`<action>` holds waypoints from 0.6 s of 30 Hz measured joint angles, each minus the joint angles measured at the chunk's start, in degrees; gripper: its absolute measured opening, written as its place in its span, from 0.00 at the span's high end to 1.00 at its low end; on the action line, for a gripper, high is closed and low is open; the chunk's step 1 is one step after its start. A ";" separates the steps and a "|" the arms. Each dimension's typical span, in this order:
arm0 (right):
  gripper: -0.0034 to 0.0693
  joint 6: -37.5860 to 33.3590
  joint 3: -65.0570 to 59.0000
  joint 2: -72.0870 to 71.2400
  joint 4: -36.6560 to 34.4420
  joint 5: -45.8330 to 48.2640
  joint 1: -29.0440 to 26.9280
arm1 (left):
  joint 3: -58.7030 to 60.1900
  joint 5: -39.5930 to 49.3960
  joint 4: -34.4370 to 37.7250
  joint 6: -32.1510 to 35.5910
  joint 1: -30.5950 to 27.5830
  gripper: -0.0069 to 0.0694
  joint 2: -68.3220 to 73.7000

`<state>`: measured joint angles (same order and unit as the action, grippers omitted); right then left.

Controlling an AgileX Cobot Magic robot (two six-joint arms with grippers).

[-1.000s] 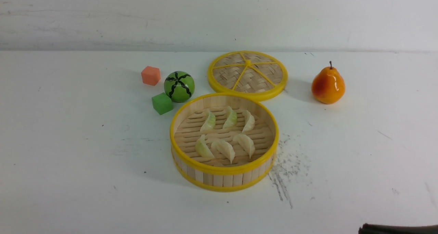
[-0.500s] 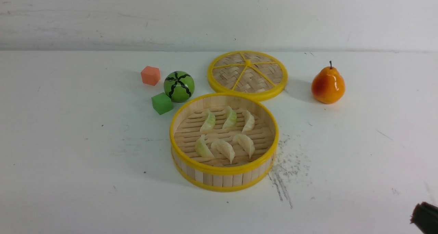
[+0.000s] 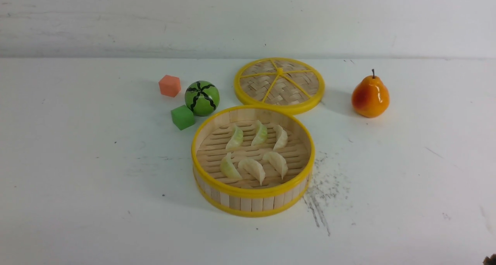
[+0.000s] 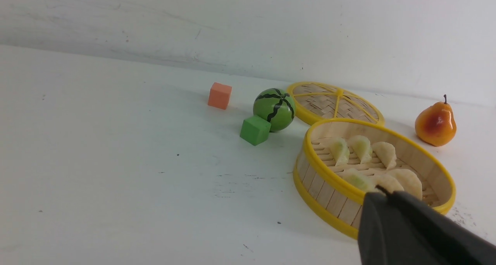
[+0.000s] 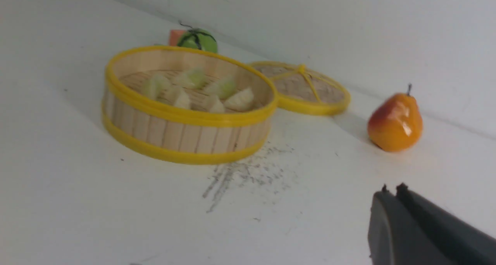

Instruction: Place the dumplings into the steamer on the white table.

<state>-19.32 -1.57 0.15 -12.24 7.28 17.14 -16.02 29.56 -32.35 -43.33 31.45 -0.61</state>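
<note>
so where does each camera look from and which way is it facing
Front view: between the two arms, facing forward over the white table; only a dark scrap in the near right corner, probably the right arm.
Left wrist view: on the left arm, looking across at the steamer; shut left hand shows.
Right wrist view: on the right arm, facing the steamer and pear; shut right hand shows.
Both wrist views share the dumplings.
</note>
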 joint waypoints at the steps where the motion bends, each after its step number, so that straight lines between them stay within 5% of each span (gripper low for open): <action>1: 0.96 6.64 0.00 -0.37 4.67 0.37 -1.29 | 0.00 0.00 0.00 0.00 0.00 0.92 0.00; 3: 0.96 17.81 0.00 -0.70 11.25 1.49 -4.18 | 0.00 0.00 0.00 0.00 0.00 0.92 0.00; 6: 0.96 22.74 0.00 -0.71 12.66 4.53 -6.86 | 0.00 0.00 0.00 0.00 0.00 0.91 0.00; 18: 0.96 22.06 0.38 -0.71 10.42 14.41 -10.56 | 0.00 0.00 0.00 0.00 0.00 0.91 0.00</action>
<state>2.74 -1.19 -0.56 -1.83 21.69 6.58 -16.02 29.56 -32.35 -43.33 31.45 -0.61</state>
